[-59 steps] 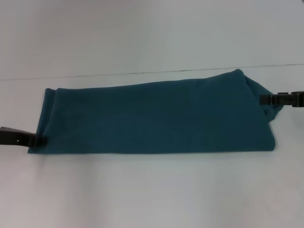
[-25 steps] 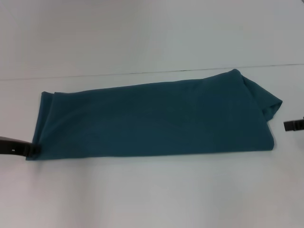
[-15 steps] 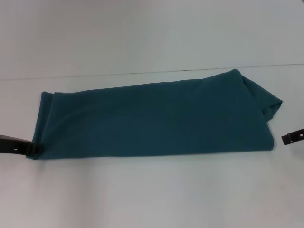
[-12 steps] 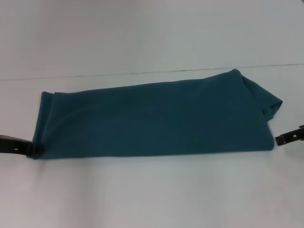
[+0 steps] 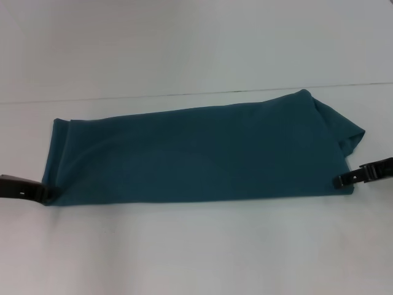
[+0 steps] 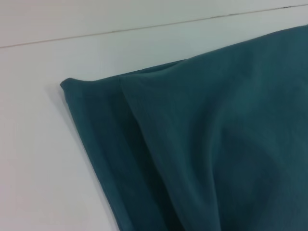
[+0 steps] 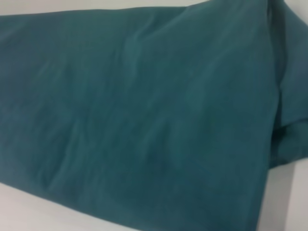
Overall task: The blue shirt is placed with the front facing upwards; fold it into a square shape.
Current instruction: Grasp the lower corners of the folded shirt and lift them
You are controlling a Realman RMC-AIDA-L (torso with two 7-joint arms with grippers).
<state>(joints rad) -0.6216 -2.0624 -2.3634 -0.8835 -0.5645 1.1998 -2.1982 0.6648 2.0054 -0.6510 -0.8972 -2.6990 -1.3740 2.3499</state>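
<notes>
Head view: blue shirt [image 5: 196,153] laid folded in long strip across white table [image 5: 196,252]. Left gripper [image 5: 44,193] at shirt's near left corner, right gripper [image 5: 339,181] at near right corner; grip state of both cannot be told.
Left wrist view: layered shirt corner [image 6: 202,144] seen on table.
Right wrist view: shirt fabric [image 7: 144,110] fills frame.

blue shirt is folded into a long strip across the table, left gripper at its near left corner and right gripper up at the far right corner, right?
Not quite. The head view shows the right gripper at the near right corner of the blue shirt, not the far one. The long strip across the table and the left gripper at the near left corner are right.
</notes>
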